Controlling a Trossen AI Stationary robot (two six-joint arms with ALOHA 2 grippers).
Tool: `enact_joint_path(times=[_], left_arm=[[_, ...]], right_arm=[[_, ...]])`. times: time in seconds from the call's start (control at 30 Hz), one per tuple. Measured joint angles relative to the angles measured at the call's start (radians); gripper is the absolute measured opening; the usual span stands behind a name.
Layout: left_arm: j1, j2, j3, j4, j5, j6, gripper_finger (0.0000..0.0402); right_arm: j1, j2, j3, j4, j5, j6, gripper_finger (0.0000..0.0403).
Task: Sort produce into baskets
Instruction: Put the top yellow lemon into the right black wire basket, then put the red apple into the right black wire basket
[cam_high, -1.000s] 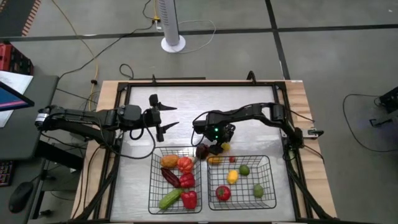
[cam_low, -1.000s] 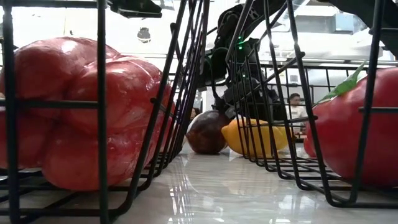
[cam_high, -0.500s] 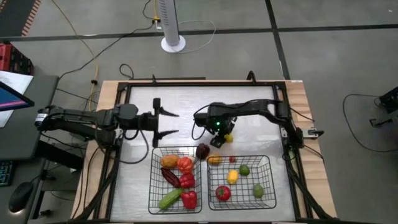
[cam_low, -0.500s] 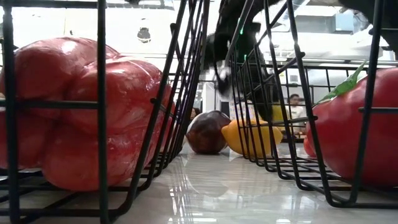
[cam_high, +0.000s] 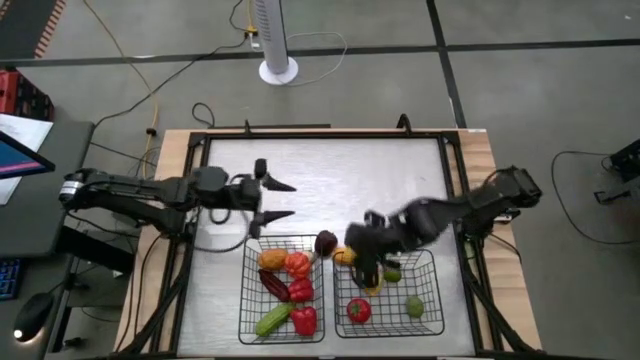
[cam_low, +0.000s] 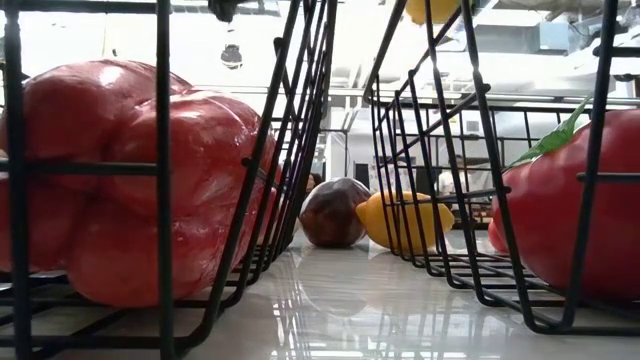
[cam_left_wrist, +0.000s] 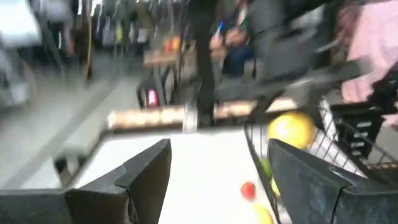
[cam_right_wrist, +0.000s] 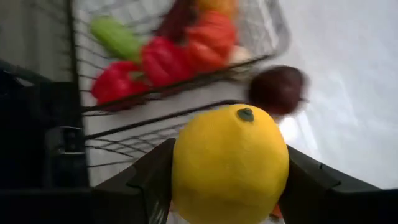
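My right gripper (cam_right_wrist: 227, 186), now clamped on the round yellow lemon (cam_right_wrist: 229, 163), has swung over the right black wire-mesh basket (cam_high: 432, 262); drop comes next.

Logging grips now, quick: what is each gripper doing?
Left gripper: open, empty, over the bare table behind the left basket.
Right gripper: shut on a yellow lemon, above the right basket.
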Motion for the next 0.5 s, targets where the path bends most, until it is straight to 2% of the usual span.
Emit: enact_joint_path(times=[0.17,0.33,0.5], left_arm=[[0.06,0.163,0.125,-0.29,0.038,-0.138,0.0254],[0.097,0.352,0.323,-0.488,0.102,-0.122,0.0254],[0.117,0.562,0.55,-0.705,0.221,-0.047,0.0254]], right_arm=[[0.13,0.009,-0.096,0.076,0.097,0.115,0.0267],[0.161,0.047,-0.124,0.015,0.102,0.252,0.0321],[0.206,0.032,-0.173,-0.018,0.225,0.269,0.036]])
